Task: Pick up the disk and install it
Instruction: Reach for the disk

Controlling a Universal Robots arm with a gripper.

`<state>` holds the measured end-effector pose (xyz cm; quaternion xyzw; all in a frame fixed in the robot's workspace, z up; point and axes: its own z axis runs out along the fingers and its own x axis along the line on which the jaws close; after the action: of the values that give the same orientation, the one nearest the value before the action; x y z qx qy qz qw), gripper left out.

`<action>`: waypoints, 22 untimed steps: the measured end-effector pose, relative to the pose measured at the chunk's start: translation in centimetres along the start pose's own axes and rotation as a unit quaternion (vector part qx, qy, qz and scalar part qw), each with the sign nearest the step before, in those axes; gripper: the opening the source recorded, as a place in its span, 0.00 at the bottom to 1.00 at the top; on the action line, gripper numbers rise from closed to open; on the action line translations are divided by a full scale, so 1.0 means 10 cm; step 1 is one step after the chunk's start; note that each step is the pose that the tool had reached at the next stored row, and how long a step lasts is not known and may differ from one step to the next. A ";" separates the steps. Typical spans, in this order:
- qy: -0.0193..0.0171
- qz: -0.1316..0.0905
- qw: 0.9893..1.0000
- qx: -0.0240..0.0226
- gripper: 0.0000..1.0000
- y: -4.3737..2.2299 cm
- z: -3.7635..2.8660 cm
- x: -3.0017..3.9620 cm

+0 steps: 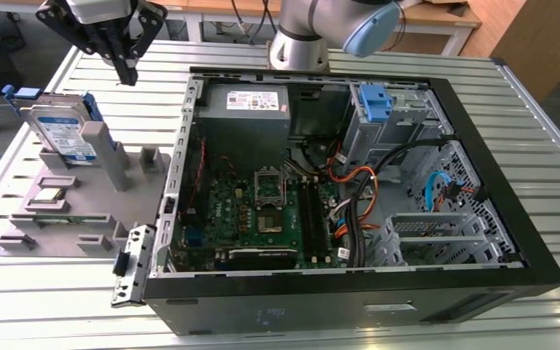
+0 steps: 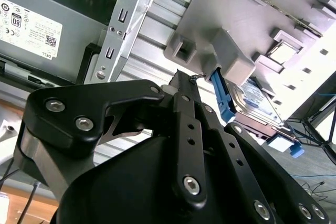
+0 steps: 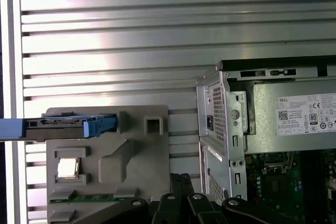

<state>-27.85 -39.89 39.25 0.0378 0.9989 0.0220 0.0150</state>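
Observation:
The disk (image 1: pixel 61 133) is a silver hard drive with a blue-and-white label and a blue bracket. It stands on edge in a slot of the grey fixture (image 1: pixel 85 191) at the exterior view's left, beside the open computer case (image 1: pixel 358 182). My gripper (image 1: pixel 127 76) hangs above the table behind the fixture, apart from the disk, its black fingers shut together on nothing. In the first wrist view the disk (image 3: pixel 58 125) shows edge-on, and the gripper (image 3: pixel 181 178) sits off to the side of it. In the second wrist view the gripper (image 2: pixel 182 78) points toward the fixture near the disk (image 2: pixel 254 103).
The fixture also holds a processor chip (image 1: pixel 49 195) and a memory stick (image 1: pixel 41 219). Inside the case are a grey power supply (image 1: pixel 246 102), a motherboard (image 1: pixel 260 211), cables and a drive cage with a blue bracket (image 1: pixel 372 102). The robot base (image 1: pixel 300 47) stands behind the case on the slatted table (image 1: pixel 47 306).

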 end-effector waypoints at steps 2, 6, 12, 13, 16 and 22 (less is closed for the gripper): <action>0.000 0.000 1.000 0.000 0.10 -0.002 0.000 0.024; 0.000 0.000 1.000 0.000 0.10 -0.006 -0.001 0.085; 0.000 0.000 1.000 0.000 0.10 -0.014 -0.003 0.179; 0.000 0.000 1.000 0.000 0.10 -0.015 -0.003 0.198; 0.000 0.000 1.000 0.000 0.10 -0.019 -0.004 0.249; 0.000 0.000 1.000 0.000 0.10 -0.027 -0.006 0.361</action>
<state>-31.47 -39.89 39.19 0.0378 0.9989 0.0220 0.0150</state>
